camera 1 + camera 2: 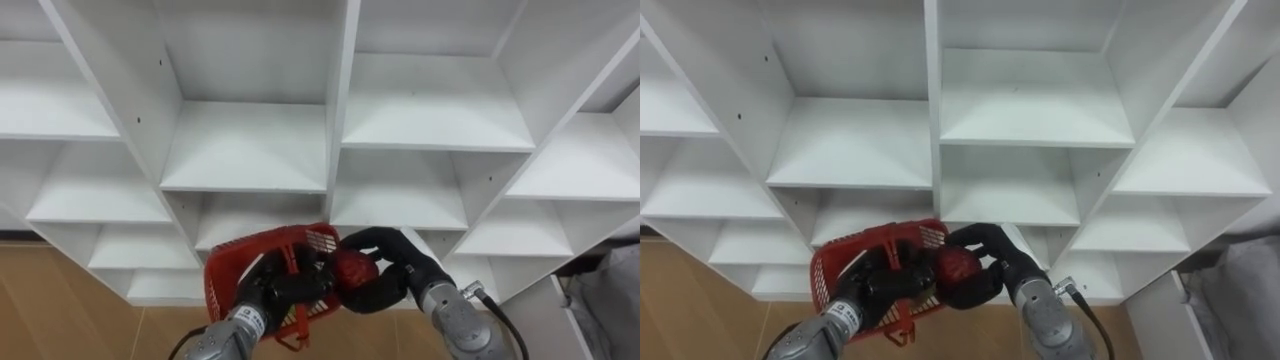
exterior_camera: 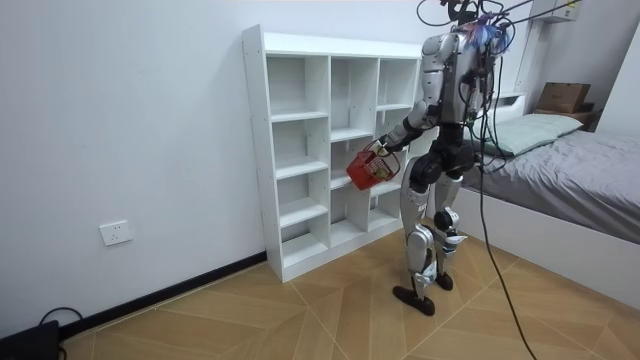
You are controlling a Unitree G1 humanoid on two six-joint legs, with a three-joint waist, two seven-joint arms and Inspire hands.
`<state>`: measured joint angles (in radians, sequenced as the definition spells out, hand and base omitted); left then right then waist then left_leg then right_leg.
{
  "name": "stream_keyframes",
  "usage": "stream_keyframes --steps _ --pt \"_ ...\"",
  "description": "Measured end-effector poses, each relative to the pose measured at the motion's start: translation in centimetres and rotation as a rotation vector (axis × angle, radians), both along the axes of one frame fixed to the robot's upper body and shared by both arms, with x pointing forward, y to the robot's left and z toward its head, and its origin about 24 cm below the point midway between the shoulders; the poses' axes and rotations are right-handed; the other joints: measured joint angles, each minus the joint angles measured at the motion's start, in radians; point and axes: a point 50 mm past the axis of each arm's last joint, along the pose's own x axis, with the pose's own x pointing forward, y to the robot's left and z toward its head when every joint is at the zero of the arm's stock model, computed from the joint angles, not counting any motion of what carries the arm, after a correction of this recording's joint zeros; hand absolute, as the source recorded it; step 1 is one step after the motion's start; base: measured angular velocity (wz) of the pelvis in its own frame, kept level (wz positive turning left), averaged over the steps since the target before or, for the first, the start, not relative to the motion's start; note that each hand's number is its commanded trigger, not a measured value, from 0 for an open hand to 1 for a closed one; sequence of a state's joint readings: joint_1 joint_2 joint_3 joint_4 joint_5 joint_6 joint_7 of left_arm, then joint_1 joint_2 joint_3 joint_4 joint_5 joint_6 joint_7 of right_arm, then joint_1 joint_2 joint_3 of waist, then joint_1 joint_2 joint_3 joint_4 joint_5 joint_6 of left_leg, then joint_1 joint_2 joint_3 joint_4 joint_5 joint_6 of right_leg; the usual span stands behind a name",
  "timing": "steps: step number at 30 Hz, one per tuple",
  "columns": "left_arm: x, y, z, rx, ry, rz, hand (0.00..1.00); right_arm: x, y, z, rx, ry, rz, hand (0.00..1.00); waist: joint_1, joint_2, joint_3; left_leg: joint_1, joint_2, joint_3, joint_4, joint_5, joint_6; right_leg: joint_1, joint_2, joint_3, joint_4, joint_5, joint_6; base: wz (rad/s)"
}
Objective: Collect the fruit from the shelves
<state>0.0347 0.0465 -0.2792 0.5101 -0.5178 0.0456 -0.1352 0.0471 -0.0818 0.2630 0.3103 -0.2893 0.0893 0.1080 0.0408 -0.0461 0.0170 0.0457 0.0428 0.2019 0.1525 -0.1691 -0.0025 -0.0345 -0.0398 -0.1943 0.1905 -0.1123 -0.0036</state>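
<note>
Count: 1 basket (image 1: 230,265), 1 fruit (image 1: 352,270) at basket's 3 o'clock, 1 closet (image 1: 245,145), 1 bed (image 2: 590,190), 1 pillow (image 2: 535,130), 1 cardboard box (image 2: 563,97), 1 wall socket (image 2: 117,233).

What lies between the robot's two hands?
A red fruit, gripped by the right hand, beside the left hand holding the red basket; both eye views.

Basket (image 1: 222,268) interior behind left hand (image 1: 272,292)

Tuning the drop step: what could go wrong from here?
1. The right hand grips the red fruit at the rim of the red basket, not clearly over its middle; released now, it might glance off and fall to the floor.
2. The left hand holds the basket in the air, seemingly tilted; a dropped fruit could rock it or roll out.
</note>
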Motion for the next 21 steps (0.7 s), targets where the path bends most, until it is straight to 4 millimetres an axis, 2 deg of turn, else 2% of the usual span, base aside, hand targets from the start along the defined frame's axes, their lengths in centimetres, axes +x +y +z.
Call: stream_keyframes --steps 5,14,21 --pt "-0.42 0.03 -0.24 -0.003 0.012 0.000 1.00 -0.02 -0.05 -0.02 -0.002 0.001 0.001 1.00 0.007 0.000 0.0000 0.010 0.000 0.000 0.001 0.000 0.000 0.011 0.000 0.000 0.000 0.000 0.000 0.01" --pt "-0.57 -0.33 -0.29 -0.003 0.016 -0.012 1.00 -0.02 0.20 -0.04 -0.039 -0.006 0.033 1.00 0.044 0.001 -0.0001 0.008 0.000 -0.016 0.000 0.000 0.000 0.015 0.002 -0.003 -0.004 -0.002 -0.001 0.02" --pt "-0.84 -0.28 -0.68 0.004 0.037 -0.010 1.00 0.23 0.40 -0.63 -0.058 0.005 0.019 1.00 0.046 0.000 -0.0002 0.003 -0.003 -0.033 0.001 0.000 0.000 0.019 -0.005 -0.029 -0.005 -0.002 0.000 0.07"
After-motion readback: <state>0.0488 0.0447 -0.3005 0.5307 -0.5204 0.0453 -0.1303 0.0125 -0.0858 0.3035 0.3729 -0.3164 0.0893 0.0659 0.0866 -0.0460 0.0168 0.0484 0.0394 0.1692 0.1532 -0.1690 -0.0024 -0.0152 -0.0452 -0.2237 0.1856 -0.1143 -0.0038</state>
